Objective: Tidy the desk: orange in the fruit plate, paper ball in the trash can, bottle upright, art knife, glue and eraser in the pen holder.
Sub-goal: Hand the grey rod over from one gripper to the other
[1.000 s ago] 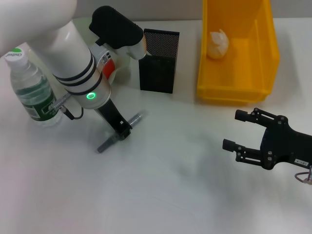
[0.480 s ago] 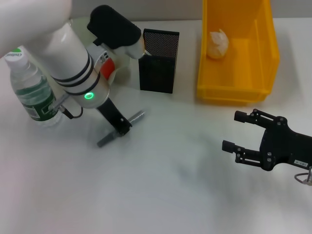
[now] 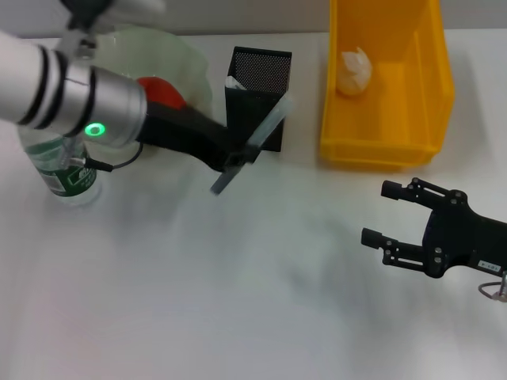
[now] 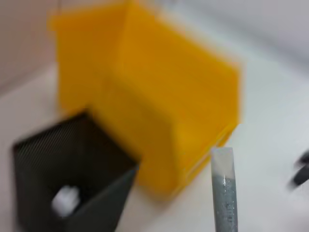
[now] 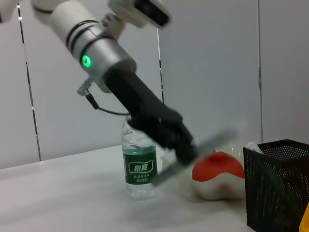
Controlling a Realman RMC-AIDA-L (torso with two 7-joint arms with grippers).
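Note:
My left gripper [image 3: 236, 157] is shut on a slim grey art knife [image 3: 252, 144], held tilted in the air just in front of the black mesh pen holder [image 3: 257, 107]. In the left wrist view the knife's tip [image 4: 224, 188] points up beside the pen holder [image 4: 72, 193]. A small white item [image 4: 65, 200] lies inside the holder. The orange [image 3: 164, 92] sits in the pale green fruit plate [image 3: 190, 67]. The paper ball [image 3: 354, 70] lies in the yellow trash can [image 3: 388, 138]. The bottle [image 3: 70, 179] stands upright at the left. My right gripper [image 3: 379, 211] rests open at the right.
The trash can stands close to the right of the pen holder, with a narrow gap between them. My left forearm [image 3: 71, 99] reaches over the bottle and the fruit plate. The white tabletop [image 3: 238, 301] stretches across the front.
My left gripper has lifted the art knife off the table and carried it up and to the right, to the pen holder's front. The right arm has not moved.

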